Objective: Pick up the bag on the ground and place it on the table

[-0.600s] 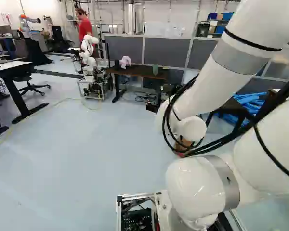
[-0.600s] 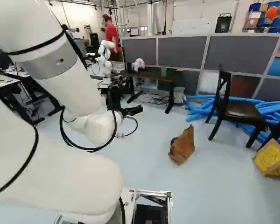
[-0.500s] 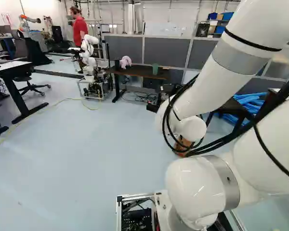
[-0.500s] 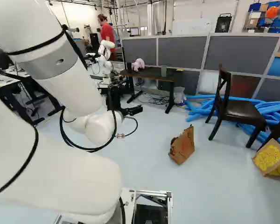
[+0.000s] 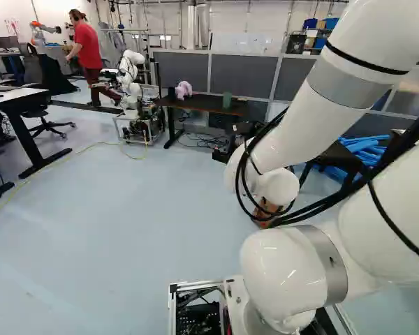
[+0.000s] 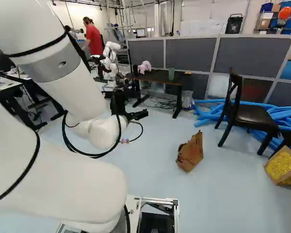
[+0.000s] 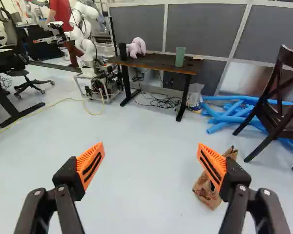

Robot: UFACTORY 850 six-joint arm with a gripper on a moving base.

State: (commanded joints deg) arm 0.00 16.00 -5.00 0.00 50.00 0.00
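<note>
The base has moved a little: in both base views the whole scene is slid slightly to the right, while the arm (image 5: 314, 105) keeps the same pose against its foot joint. It looks like a small turn to the left. The brown paper bag (image 6: 190, 154) has not shifted against the floor (image 6: 208, 199), so nothing of the task is done, and I think this turn does not help to line up with it.

The arm reaches forward, and the gripper (image 7: 151, 145) points ahead rather than down. Its fingers (image 7: 91, 165) are released and wide apart, with nothing held. The bag stands farther ahead, off to one side, partly hidden behind one finger. The dark worktop (image 7: 158, 61), carrying a plush toy (image 7: 136, 47) and a green cup (image 7: 180, 57), is farther away. Probably the approach and lowering to the bag must come first.
</note>
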